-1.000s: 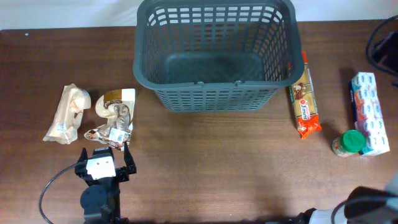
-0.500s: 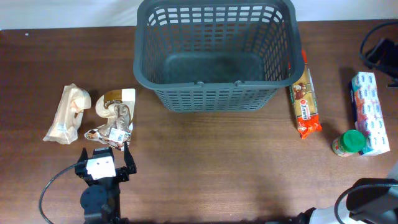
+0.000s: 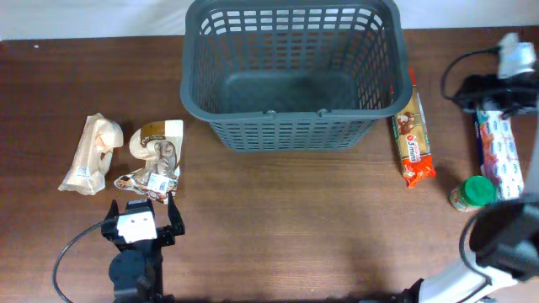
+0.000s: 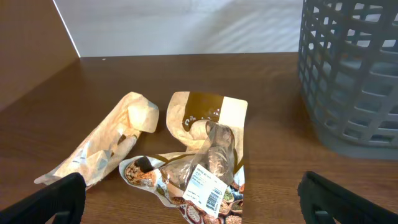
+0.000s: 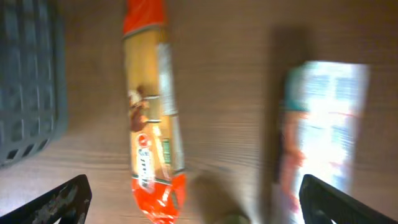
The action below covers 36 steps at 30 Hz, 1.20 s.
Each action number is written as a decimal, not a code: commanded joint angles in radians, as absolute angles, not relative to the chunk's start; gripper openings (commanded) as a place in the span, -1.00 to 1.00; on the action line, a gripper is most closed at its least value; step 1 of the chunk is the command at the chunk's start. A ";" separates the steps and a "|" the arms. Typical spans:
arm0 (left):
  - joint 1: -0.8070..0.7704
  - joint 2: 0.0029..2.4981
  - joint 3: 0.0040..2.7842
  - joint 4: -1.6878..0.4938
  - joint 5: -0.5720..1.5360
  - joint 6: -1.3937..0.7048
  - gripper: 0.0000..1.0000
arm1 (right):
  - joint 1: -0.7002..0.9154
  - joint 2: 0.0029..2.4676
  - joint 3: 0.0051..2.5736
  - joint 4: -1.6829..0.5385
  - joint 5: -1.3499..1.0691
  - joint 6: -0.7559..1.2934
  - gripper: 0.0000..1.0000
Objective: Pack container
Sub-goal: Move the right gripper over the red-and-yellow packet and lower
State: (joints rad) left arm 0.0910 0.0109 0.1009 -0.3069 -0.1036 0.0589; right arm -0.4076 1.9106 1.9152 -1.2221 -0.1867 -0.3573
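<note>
The large dark grey container, a lattice-sided basket, stands empty at the table's far middle; its corner shows in the left wrist view. My left gripper is open and empty just in front of a labelled brown-and-white snack packet and a beige bag. My right gripper is open and empty, raised over the far right between an orange pasta packet and a blue-and-white box. The right wrist view is blurred.
A green-lidded jar stands beside the box's near end. The pasta packet lies along the basket's right side. A black cable loops from the left arm at the front edge.
The right arm has come down lower at the far right, above the box. The left arm and all items have not moved.
</note>
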 commanded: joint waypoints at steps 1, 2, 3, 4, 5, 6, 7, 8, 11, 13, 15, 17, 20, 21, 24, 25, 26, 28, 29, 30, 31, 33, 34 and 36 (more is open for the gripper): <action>0.088 0.005 0.096 -0.306 -0.093 0.049 0.99 | -0.316 2.001 1.928 -1.231 -0.214 -0.389 0.98; 0.088 0.005 0.096 -0.306 -0.093 0.049 0.99 | -0.294 2.022 1.928 -1.230 -0.213 -0.389 0.97; 0.088 0.005 0.096 -0.306 -0.093 0.049 0.99 | -0.266 2.053 1.928 -1.224 -0.213 -0.388 0.97; 0.088 0.005 0.096 -0.306 -0.093 0.049 0.99 | -0.254 2.067 1.928 -1.222 -0.213 -0.388 0.98; 0.088 0.005 0.096 -0.306 -0.093 0.049 0.99 | -0.243 2.084 1.928 -1.219 -0.210 -0.387 0.98; 0.088 0.005 0.096 -0.307 -0.093 0.049 0.99 | -0.237 2.096 1.928 -1.216 -0.205 -0.385 0.98; 0.088 0.005 0.096 -0.307 -0.093 0.049 0.99 | -0.235 2.118 1.928 -1.210 -0.199 -0.381 0.98; 0.088 0.005 0.096 -0.306 -0.093 0.049 0.99 | -0.237 2.132 1.928 -1.206 -0.199 -0.373 0.98; 0.088 0.005 0.096 -0.306 -0.093 0.049 0.99 | -0.257 2.140 1.927 -1.200 -0.199 -0.366 0.98; 0.088 0.005 0.096 -0.306 -0.093 0.049 0.99 | -0.272 2.140 1.927 -1.200 -0.199 -0.365 0.98; 0.088 0.005 0.096 -0.306 -0.093 0.049 0.99 | -0.290 2.140 1.927 -1.200 -0.199 -0.366 0.98; 0.088 0.005 0.096 -0.307 -0.094 0.049 0.98 | -0.304 2.140 1.927 -1.200 -0.199 -0.365 0.98; 0.088 0.005 0.096 -0.306 -0.093 0.049 0.99 | -0.322 2.141 1.914 -1.196 -0.200 -0.366 0.98; 0.088 0.005 0.096 -0.306 -0.093 0.049 0.99 | -0.322 2.141 1.909 -1.192 -0.203 -0.366 0.98; 0.088 0.005 0.096 -0.306 -0.093 0.049 0.98 | -0.324 2.141 1.880 -1.165 -0.203 -0.366 0.98; 0.088 0.005 0.096 -0.307 -0.093 0.049 0.99 | -0.324 2.141 1.866 -1.152 -0.205 -0.366 0.98; 0.088 0.005 0.096 -0.306 -0.093 0.049 0.99 | -0.322 2.141 1.851 -1.141 -0.211 -0.366 0.98; 0.088 0.005 0.096 -0.306 -0.093 0.049 0.99 | -0.321 2.141 1.828 -1.128 -0.217 -0.366 0.98; 0.088 0.005 0.096 -0.307 -0.093 0.049 0.98 | -0.321 2.141 1.811 -1.117 -0.218 -0.366 0.98; 0.088 0.005 0.096 -0.307 -0.093 0.049 0.99 | -0.321 2.141 1.797 -1.109 -0.218 -0.366 0.97; 0.088 0.005 0.096 -0.306 -0.093 0.049 0.99 | -0.321 2.141 1.779 -1.098 -0.218 -0.366 0.98; 0.088 0.005 0.096 -0.306 -0.093 0.049 0.99 | -0.321 2.141 1.740 -1.074 -0.218 -0.366 0.98; 0.088 0.005 0.096 -0.306 -0.093 0.049 0.99 | -0.321 2.141 1.728 -1.065 -0.218 -0.366 0.98; 0.088 0.005 0.096 -0.307 -0.093 0.049 0.99 | -0.321 2.141 1.693 -1.041 -0.219 -0.366 0.98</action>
